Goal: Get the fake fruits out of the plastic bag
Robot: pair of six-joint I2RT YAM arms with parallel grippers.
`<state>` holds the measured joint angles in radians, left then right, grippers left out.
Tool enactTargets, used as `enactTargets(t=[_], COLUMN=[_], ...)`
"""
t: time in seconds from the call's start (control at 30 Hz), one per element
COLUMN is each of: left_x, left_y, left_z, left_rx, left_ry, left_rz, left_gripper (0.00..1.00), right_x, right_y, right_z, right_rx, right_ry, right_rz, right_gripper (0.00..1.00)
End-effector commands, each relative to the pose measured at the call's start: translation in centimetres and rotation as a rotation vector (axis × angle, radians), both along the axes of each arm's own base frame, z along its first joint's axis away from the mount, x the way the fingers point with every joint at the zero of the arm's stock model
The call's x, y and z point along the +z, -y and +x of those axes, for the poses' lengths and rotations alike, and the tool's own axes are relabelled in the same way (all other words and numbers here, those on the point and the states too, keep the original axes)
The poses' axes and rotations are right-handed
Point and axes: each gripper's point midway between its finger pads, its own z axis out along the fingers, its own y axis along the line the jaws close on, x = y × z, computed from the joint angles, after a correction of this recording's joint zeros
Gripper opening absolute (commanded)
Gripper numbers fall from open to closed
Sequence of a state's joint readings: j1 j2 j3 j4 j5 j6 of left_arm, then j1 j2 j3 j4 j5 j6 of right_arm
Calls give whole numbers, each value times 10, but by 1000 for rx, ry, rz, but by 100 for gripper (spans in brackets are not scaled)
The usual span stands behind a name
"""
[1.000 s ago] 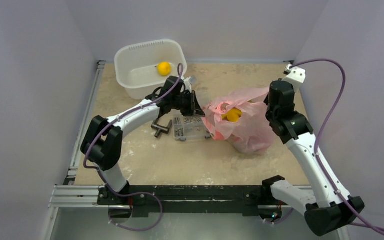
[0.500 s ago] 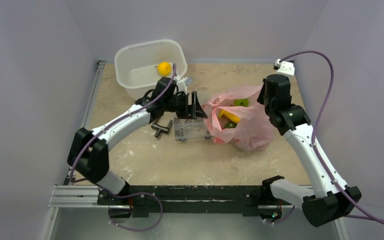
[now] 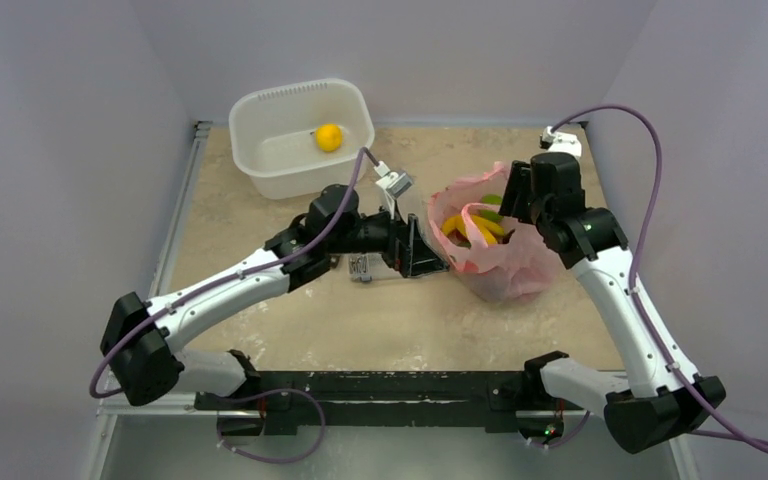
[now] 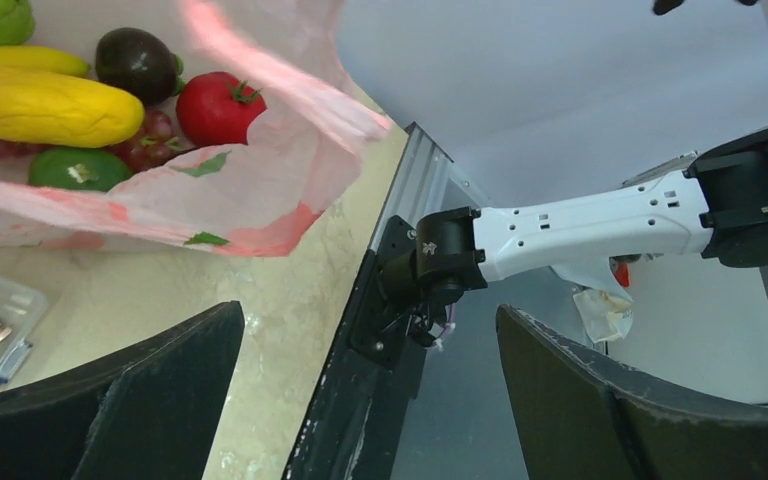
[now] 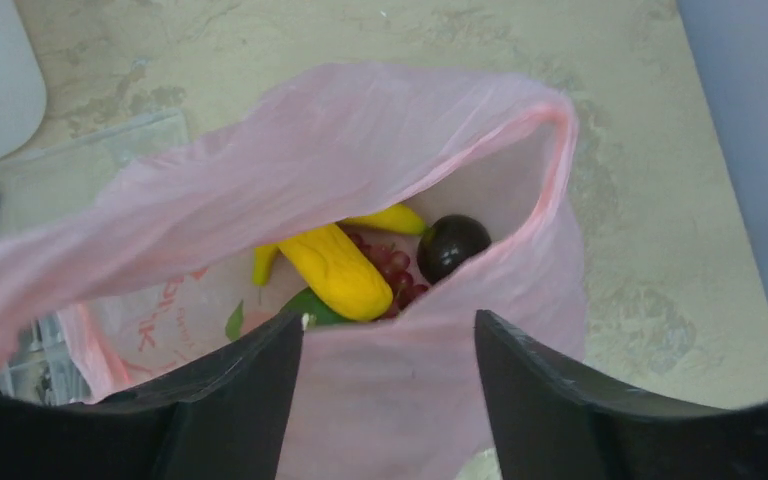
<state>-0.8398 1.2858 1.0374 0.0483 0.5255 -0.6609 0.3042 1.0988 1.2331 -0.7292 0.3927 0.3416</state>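
Note:
The pink plastic bag (image 3: pixel 505 270) stands with its mouth open at the table's right middle. Inside lie the fake fruits (image 3: pixel 470 226): a yellow one (image 5: pixel 340 270), a banana (image 5: pixel 390 218), a dark plum (image 5: pixel 453 245), a red tomato (image 4: pixel 218 108) and a green lime (image 4: pixel 80 168). My left gripper (image 3: pixel 425 255) is open just left of the bag's rim, with nothing between its fingers (image 4: pixel 110 400). My right gripper (image 3: pixel 513 192) is open over the bag's far right edge. In the right wrist view the bag's wall (image 5: pixel 390 400) shows between its fingers (image 5: pixel 210 400).
A white tub (image 3: pixel 260 165) stands at the back left with one orange fruit (image 3: pixel 329 137) in it. A clear screw box (image 3: pixel 368 266) lies under my left forearm, just left of the bag. The right wall is close behind the right arm.
Both grippers have gone from shut to open. The left arm has swung forward and right along the bag's left side. The bag's mouth stands wider, showing more fruits.

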Motion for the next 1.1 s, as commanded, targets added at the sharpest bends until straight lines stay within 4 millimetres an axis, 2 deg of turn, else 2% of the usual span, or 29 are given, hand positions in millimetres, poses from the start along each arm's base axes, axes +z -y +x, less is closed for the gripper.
enactTargets(t=[0.0,0.07,0.1,0.13,0.27,0.33,0.4,0.5,0.6,0.67,0.8,0.87,0.9,0.93,0.97,1.0,1.07], left_x=[17,15,13,14,16,15,8,7,5,5,12,18,15,15,18,20,20], left_y=[38,53,59,64,69,62,54,40,30,23,15,17,18,20,24,27,33], left_z=[-7,-12,-12,-13,-18,-19,-19,-19,-18,-17,-13,-10,-11,-11,-10,-8,-4], left_rx=[-111,-144,-151,-164,-186,-165,-141,-100,-73,-53,-11,-8,-15,-23,-27,-24,-24], left_ry=[48,38,29,23,22,35,53,97,121,132,164,171,152,140,132,120,92], left_rz=[-69,-79,-85,-95,-123,-115,-82,-45,-3,17,31,23,40,44,39,36,30], left_gripper=[97,96,96,96,92,92,93,95,96,96,97,97,97,97,97,97,95], right_x=[9,3,0,2,-10,-15,-24,-25,-10,-8,-30,-42,-46,-49,-52,-57,-68], right_y=[2,0,-4,-9,-19,-13,-17,-28,-34,-37,-44,-47,-48,-48,-47,-44,-43], right_z=[-21,-33,-37,-41,-47,-47,-50,-39,-25,-18,-21,-29,-35,-42,-52,-64,-88], right_rx=[-36,-55,-52,-39,-69,-182,-232,-243,-267,-266,-254,-226,-209,-181,-163,-167,-135], right_ry=[-77,-126,-130,-116,-159,-197,-263,-249,-182,-159,-203,-220,-222,-221,-224,-236,-263], right_rz=[44,84,122,161,252,280,312,387,456,481,499,514,518,517,515,512,517], right_gripper=[69,82,94,98,99,99,99,99,99,99,98,90,81,57,23,1,0])
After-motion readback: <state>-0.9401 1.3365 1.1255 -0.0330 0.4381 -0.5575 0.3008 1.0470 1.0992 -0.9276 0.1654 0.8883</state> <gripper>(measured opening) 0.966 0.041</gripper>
